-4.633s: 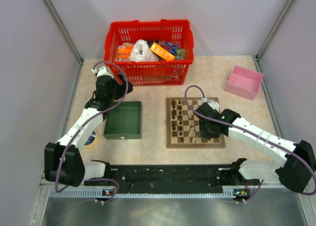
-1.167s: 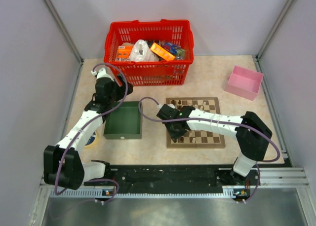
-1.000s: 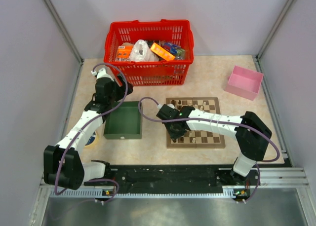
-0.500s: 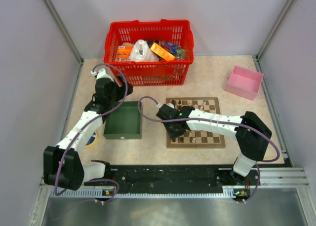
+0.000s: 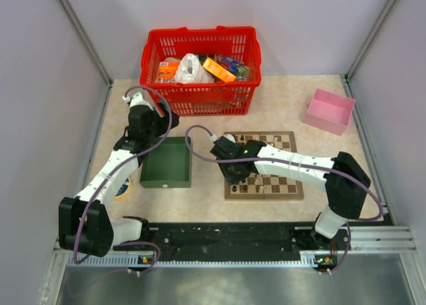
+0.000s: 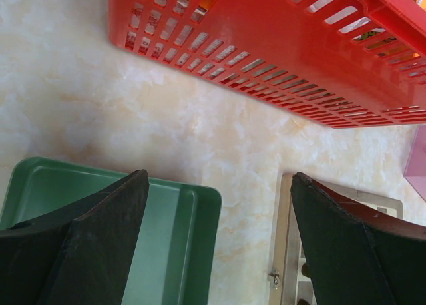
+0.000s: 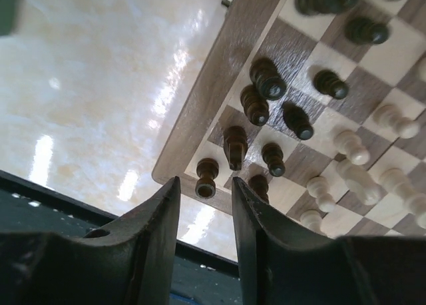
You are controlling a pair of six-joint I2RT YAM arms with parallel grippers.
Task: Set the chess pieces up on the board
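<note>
The board (image 5: 266,196) lies right of centre, and my right arm reaches across it to its near-left corner. In the right wrist view, dark chess pieces (image 7: 266,78) crowd that corner and pale ones (image 7: 349,145) stand further along. A dark rook (image 7: 207,177) stands upright on the corner square, just beyond the tips of my right gripper (image 7: 205,185). That gripper is open by a narrow gap and touches nothing. My left gripper (image 6: 219,177) hangs wide open and empty above the far right corner of the green tray (image 6: 166,232).
A red basket (image 5: 200,62) full of packets stands at the back. There is a pink box (image 5: 328,110) at the back right, and a blue-and-white disc (image 5: 122,187) lies left of the green tray (image 5: 166,162). The black rail (image 5: 226,242) runs along the near edge.
My right gripper's jaws have parted and let go of the dark rook, which now stands free on the corner square. The wrist shifted well to the left. The left arm has not moved.
</note>
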